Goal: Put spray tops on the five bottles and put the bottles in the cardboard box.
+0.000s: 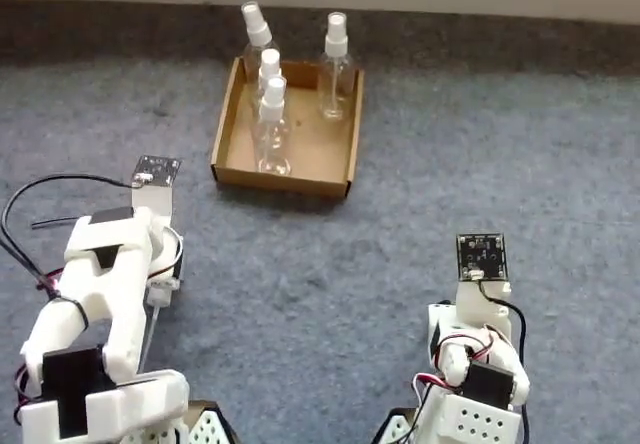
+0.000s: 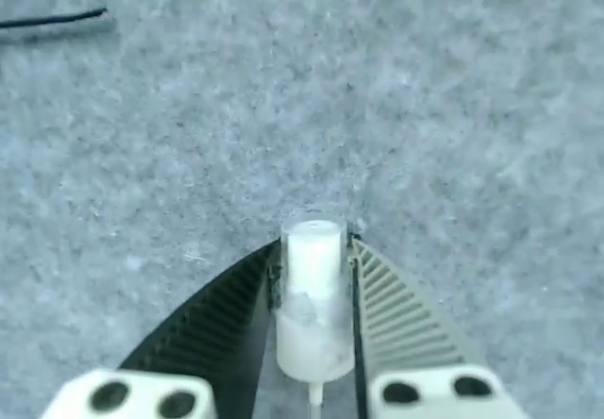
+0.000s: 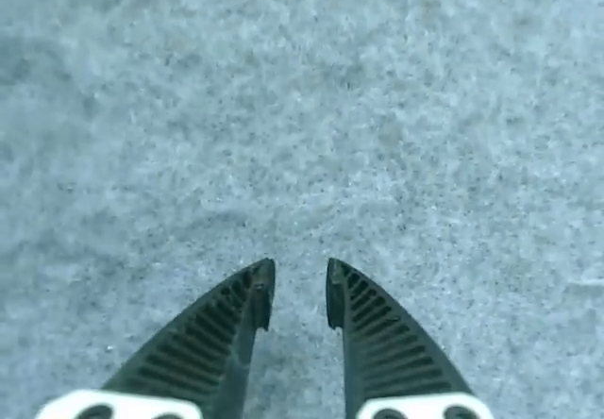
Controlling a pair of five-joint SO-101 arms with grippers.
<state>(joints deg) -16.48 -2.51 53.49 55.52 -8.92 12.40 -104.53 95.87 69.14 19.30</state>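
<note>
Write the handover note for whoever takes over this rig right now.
Left claw: shut on a spray top, down at the table.
Right claw: open, empty, above the table.
Box: four bottles stand in it, each with a top on.
Done: four bottles capped and boxed.
Left: fit the held spray top to the fifth bottle, then box it.
</note>
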